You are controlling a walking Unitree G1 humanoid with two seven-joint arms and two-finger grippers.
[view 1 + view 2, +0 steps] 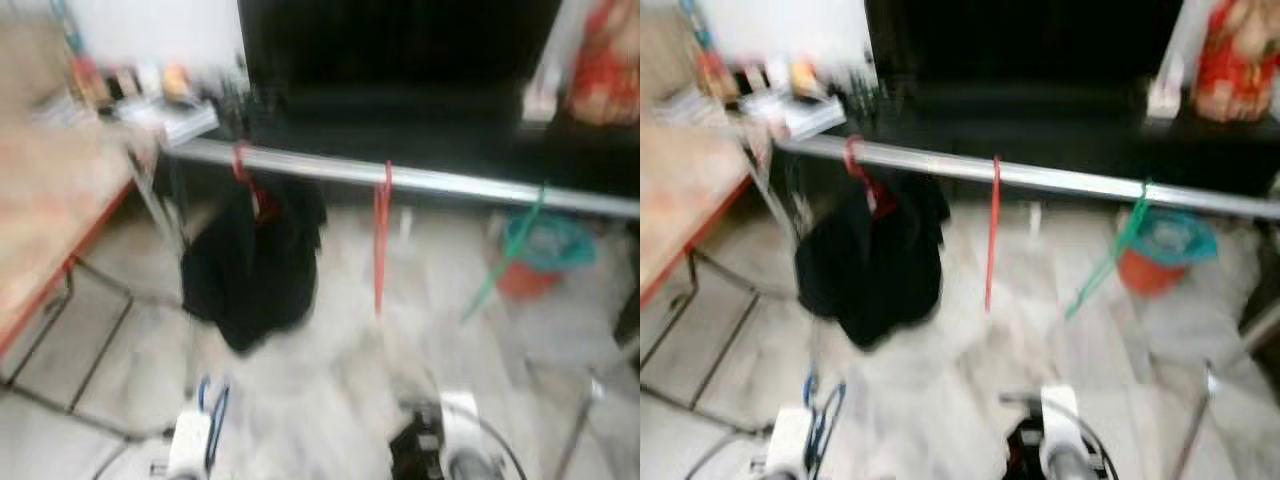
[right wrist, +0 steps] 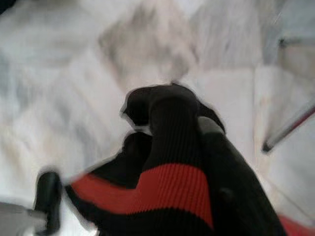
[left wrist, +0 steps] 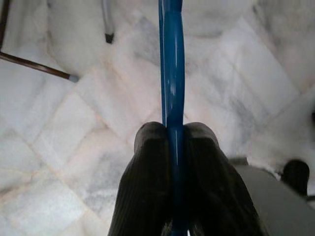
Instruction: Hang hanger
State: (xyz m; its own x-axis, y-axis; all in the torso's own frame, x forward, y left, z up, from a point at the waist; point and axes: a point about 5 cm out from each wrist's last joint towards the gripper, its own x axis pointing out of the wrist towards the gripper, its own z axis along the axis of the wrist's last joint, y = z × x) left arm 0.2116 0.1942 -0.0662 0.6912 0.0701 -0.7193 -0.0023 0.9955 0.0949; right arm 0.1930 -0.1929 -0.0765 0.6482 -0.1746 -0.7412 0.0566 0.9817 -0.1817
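Left jaws (image 3: 170,142) clamp blue hanger (image 3: 171,73) | marble floor (image 3: 74,147) | silver rail (image 1: 430,180)

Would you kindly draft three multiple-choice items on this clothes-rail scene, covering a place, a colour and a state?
1. Where does the black garment hang?
A. toward the rail's left end
B. at the rail's right end
C. on the table

2. What colour is the hanger in the left gripper?
A. red
B. blue
C. green

3. How is the left gripper set?
A. wide open
B. shut on nothing
C. shut on the hanger

Answers:
1 A, it hangs from the rail beside the table.
2 B, the bar between the fingers is blue.
3 C, both fingers press the bar.
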